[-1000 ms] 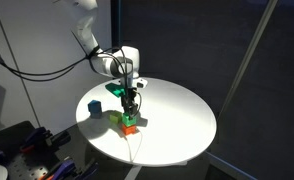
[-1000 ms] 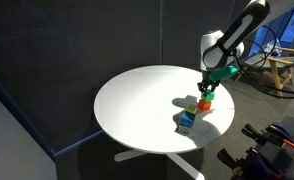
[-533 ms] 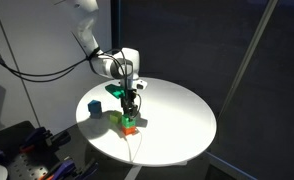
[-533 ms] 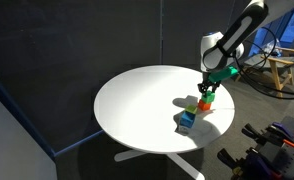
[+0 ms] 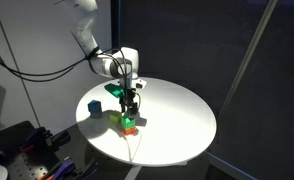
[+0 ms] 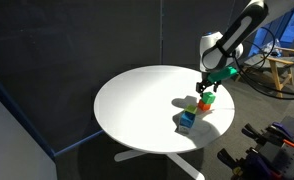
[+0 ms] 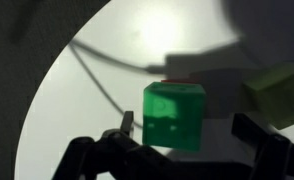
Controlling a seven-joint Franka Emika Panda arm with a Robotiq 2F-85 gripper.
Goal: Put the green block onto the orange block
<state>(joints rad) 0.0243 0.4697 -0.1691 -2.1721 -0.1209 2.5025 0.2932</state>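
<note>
While its jaws stand spread, the black Robotiq gripper [image 5: 133, 104] hangs over the small bright green cube [image 7: 174, 115]. Wrist view shows a gap on each side, so it is released. Green cube sits on the small orange cube [image 5: 130, 129], near the edge of the round white table [image 5: 182, 110], small blue cube [image 6: 187, 121] close by.

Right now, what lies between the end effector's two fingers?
The green block, with a visible gap on each side of it; the wrist view shows this.
</note>
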